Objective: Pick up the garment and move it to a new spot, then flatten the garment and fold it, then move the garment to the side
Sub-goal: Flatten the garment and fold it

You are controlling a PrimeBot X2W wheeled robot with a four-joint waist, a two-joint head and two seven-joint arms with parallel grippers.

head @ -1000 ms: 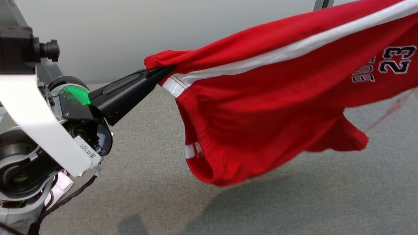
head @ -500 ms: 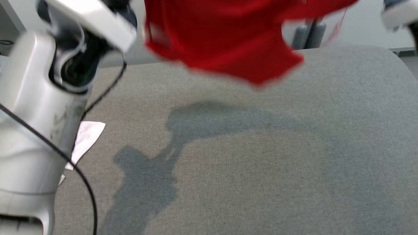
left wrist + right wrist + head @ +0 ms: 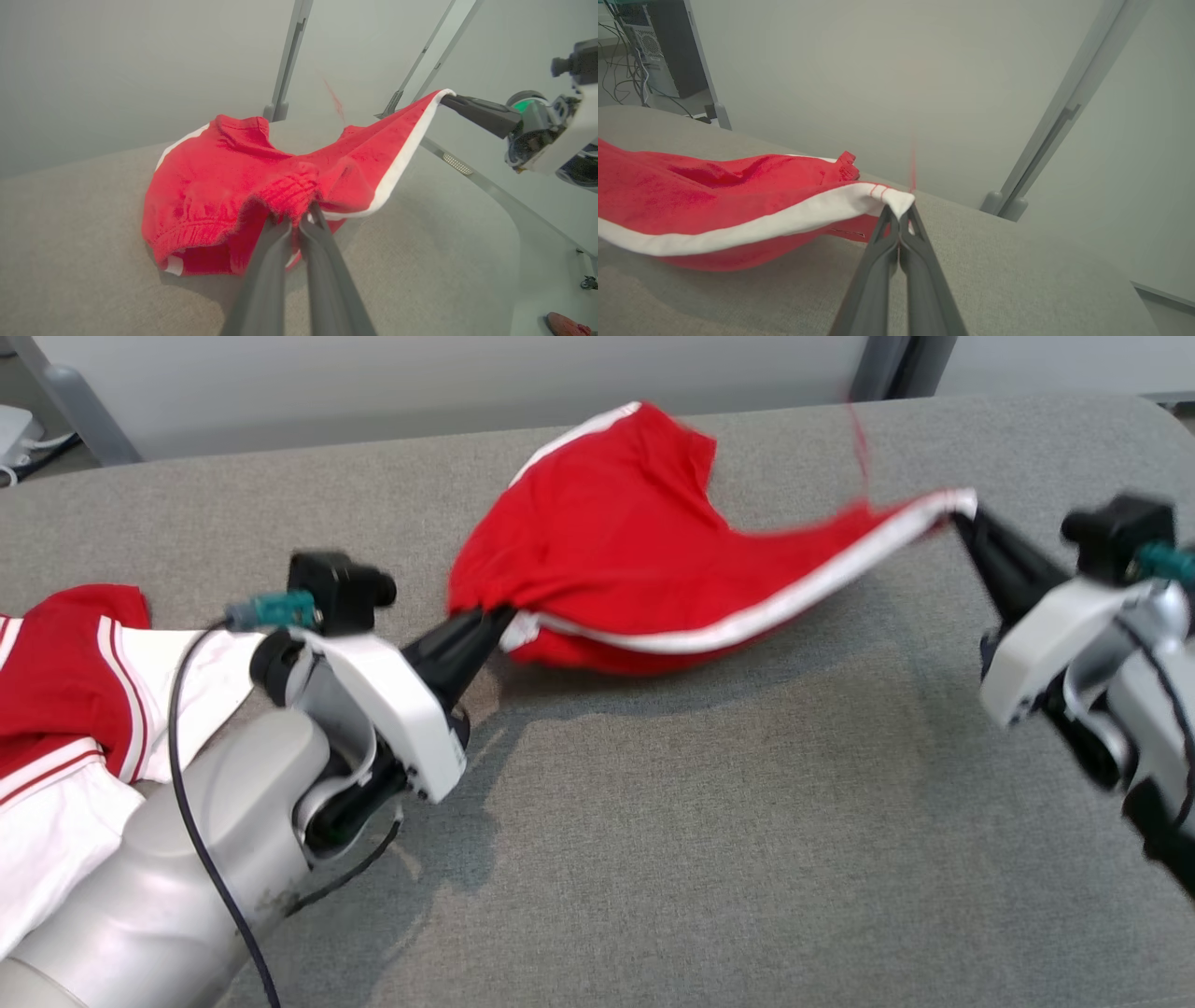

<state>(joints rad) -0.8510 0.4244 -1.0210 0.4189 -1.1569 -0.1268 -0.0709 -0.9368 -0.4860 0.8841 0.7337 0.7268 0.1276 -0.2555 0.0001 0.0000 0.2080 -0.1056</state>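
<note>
Closed: left hand (image 3: pixel 498 622), right hand (image 3: pixel 963 519).

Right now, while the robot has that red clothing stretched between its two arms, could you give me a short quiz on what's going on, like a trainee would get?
1. True or false: the red shorts hang wholly clear of the grey table.
2. What does the right gripper pinch? A. the end of the white side stripe. B. a black cable. C. nothing.
3. Fill in: the left gripper is shut on the shorts' gathered ___.
Key: 1. False, their far part lies on the table. 2. A. 3. waistband.
</note>
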